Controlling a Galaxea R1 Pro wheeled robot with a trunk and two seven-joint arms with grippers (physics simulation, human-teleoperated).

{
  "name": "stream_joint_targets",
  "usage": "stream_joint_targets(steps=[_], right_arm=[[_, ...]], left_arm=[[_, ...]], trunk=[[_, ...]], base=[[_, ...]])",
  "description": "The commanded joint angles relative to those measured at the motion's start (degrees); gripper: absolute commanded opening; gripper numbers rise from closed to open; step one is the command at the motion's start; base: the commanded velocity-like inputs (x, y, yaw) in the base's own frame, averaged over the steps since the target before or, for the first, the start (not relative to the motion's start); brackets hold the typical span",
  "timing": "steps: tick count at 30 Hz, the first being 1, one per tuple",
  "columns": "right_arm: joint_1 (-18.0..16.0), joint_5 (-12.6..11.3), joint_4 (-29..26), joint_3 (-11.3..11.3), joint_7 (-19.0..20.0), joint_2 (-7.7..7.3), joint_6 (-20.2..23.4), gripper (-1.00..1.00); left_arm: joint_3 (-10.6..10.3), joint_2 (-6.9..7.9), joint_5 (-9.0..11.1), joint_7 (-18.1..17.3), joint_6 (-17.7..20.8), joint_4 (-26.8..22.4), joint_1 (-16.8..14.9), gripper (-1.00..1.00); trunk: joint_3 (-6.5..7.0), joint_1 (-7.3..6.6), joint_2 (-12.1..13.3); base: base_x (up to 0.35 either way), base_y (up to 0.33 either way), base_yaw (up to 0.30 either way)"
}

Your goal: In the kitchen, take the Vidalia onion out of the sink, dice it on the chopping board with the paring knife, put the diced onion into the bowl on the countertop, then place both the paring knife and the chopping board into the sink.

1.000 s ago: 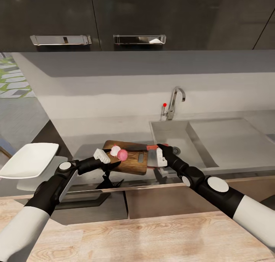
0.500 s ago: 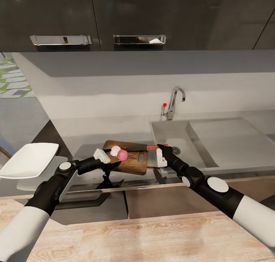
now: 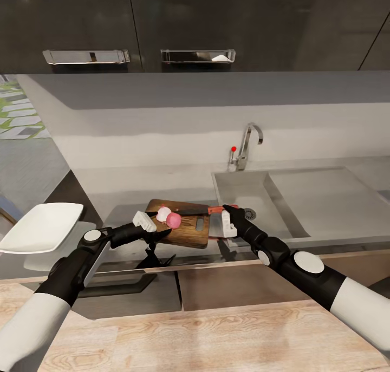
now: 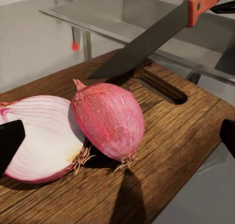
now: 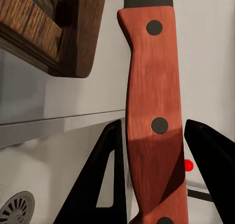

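Right gripper (image 3: 229, 220), clamped on red-handled dark-bladed paring knife (image 3: 203, 210), unmoved over brown wooden chopping board (image 3: 187, 228); halved pink onion (image 3: 169, 217) awaits dicing.

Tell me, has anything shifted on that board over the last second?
Nothing visibly changed. The two onion halves still lie on the chopping board, the right gripper stays around the paring knife with its blade over the board, and the left gripper stays at the board's near corner.
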Motion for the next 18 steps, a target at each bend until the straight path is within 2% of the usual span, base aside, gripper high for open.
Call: stream_joint_targets(steps=[1,7,10,18], right_arm=[[-0.09,0.57,-0.15,0.17,0.30,-0.05,0.48,-1.00],[-0.09,0.57,-0.11,0.25,0.30,-0.05,0.49,-1.00],[-0.09,0.57,0.21,1.39,0.29,-0.11,0.59,-1.00],[-0.09,0.57,-0.06,0.64,0.15,-0.14,0.46,-1.00]], left_arm=[[-0.12,0.05,0.50,-0.08,0.59,-0.04,-0.05,1.00],[-0.12,0.05,0.50,-0.08,0.59,-0.04,-0.05,1.00],[-0.12,0.05,0.50,-0.08,0.59,-0.04,-0.05,1.00],[-0.12,0.00,0.50,-0.08,0.59,-0.04,-0.04,1.00]], trunk=[[-0.11,0.04,-0.12],[-0.11,0.04,-0.12],[-0.11,0.04,-0.12],[-0.11,0.04,-0.12]], base=[[0.000,0.000,0.000],[0.000,0.000,0.000],[0.000,0.000,0.000],[0.000,0.000,0.000]])
